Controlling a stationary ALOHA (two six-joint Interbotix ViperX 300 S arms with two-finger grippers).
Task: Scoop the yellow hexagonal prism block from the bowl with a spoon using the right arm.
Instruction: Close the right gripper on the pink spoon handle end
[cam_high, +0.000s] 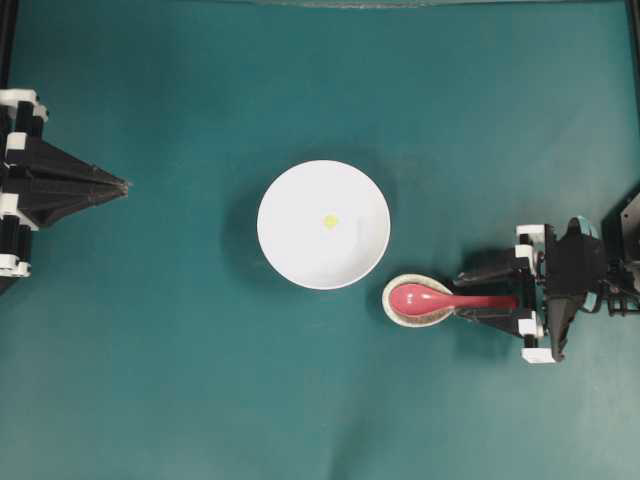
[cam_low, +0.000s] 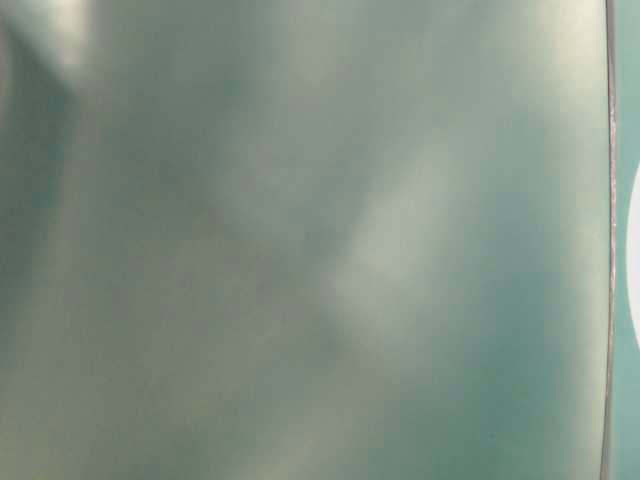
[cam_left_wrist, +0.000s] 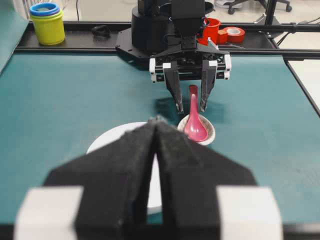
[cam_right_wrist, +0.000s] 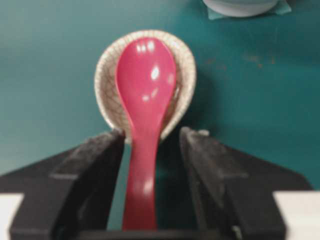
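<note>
Yellow hexagonal prism block (cam_high: 329, 221) lies near centre of white bowl (cam_high: 290, 250), mid-desk. We see pink-red spoon (cam_high: 436, 298), scoop resting in speckled dish (cam_high: 392, 308) just beside bowl's lower right rim. Right gripper (cam_right_wrist: 149, 145) spread, fingers either side of handle, not gripping. Left gripper (cam_left_wrist: 154, 125) pressed together at desk's left edge.

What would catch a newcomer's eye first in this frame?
The pink-red spoon stands out, its scoop resting in a small speckled dish while the open right gripper straddles its handle. Next, the big white bowl mid-table, with a tiny yellow block inside.
</note>
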